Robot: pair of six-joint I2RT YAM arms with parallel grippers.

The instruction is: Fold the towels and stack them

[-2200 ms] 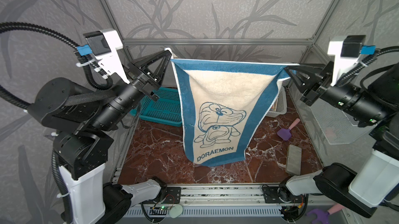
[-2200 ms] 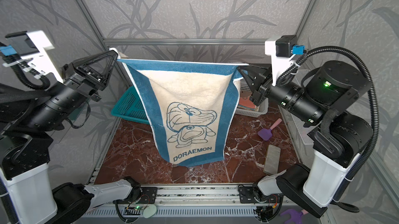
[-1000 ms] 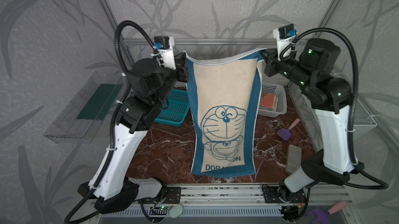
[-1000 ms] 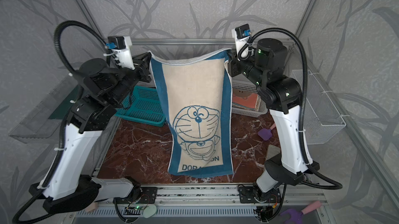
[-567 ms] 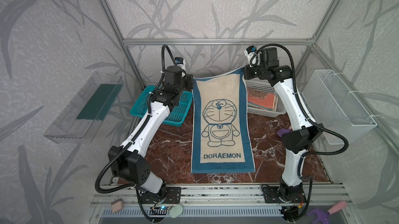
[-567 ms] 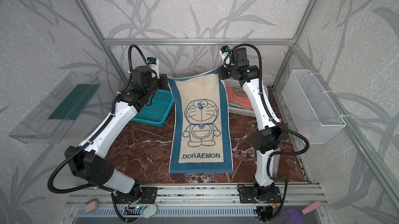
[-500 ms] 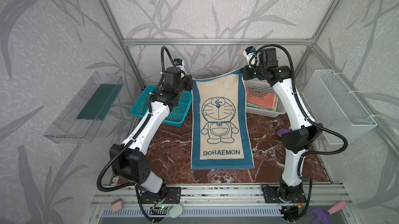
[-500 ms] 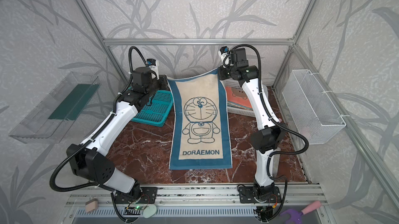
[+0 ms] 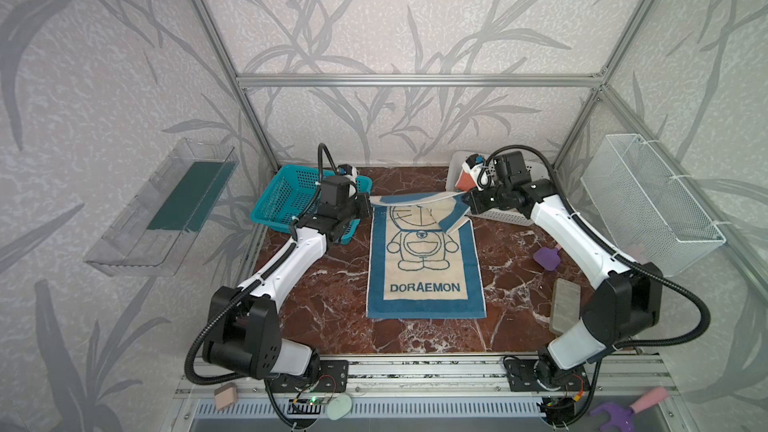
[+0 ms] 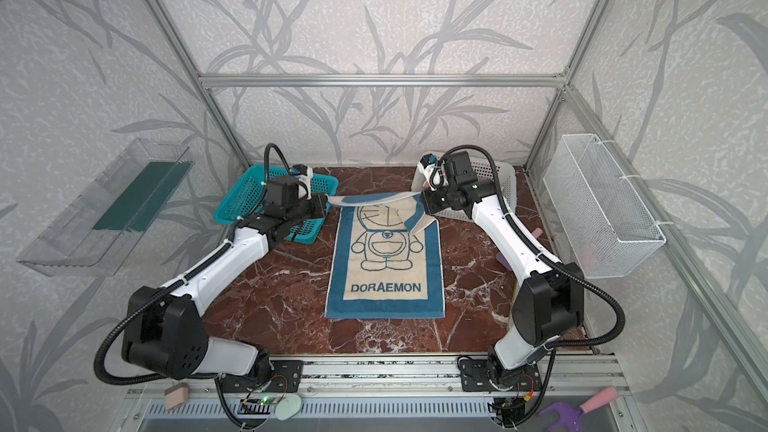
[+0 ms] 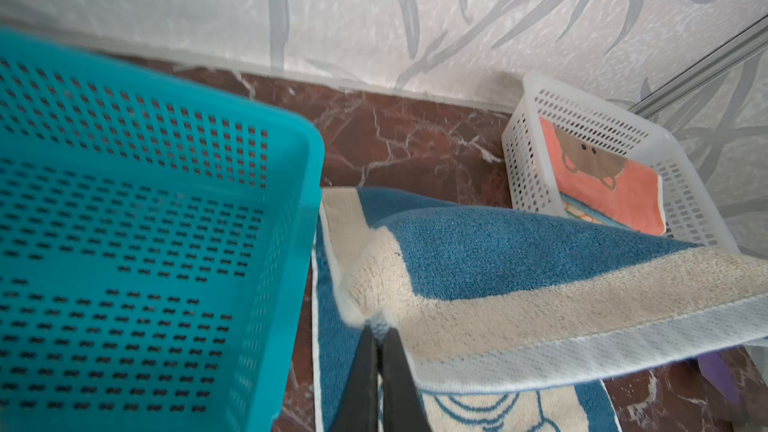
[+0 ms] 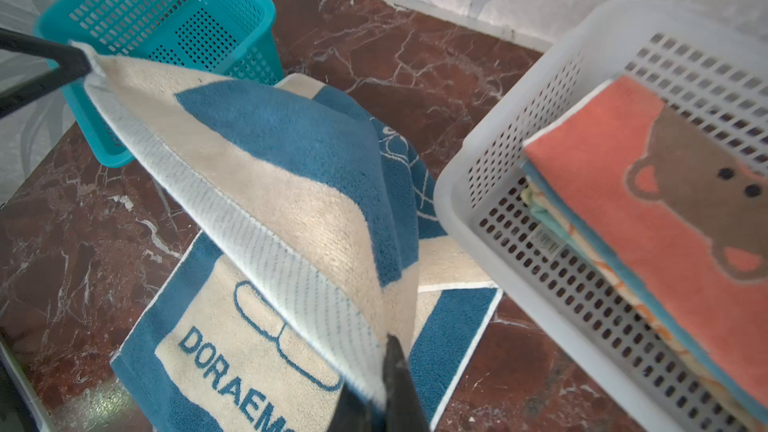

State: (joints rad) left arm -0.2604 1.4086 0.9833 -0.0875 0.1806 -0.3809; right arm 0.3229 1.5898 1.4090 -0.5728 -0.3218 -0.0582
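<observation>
The blue-and-cream Doraemon towel [image 9: 424, 272] lies lengthways on the marble table [image 9: 328, 301]. Its lettered end is flat, and its far edge is lifted off the stone and strung between the two claws. The left claw [image 9: 368, 210] is pinched tight on one far corner, its dark fingers [image 11: 360, 371] pressed together on the white hem. The teal basket [image 9: 282, 195] sits just beside this claw on its outer side. The right claw [image 9: 464, 202] is clamped on the other far corner, and below it the cloth droops in a loose flap over the cartoon's head. Close beside and behind this claw stands the white basket [image 12: 478, 188], which holds a stack of folded towels with a coral bear-face towel [image 12: 615, 209] on top.
</observation>
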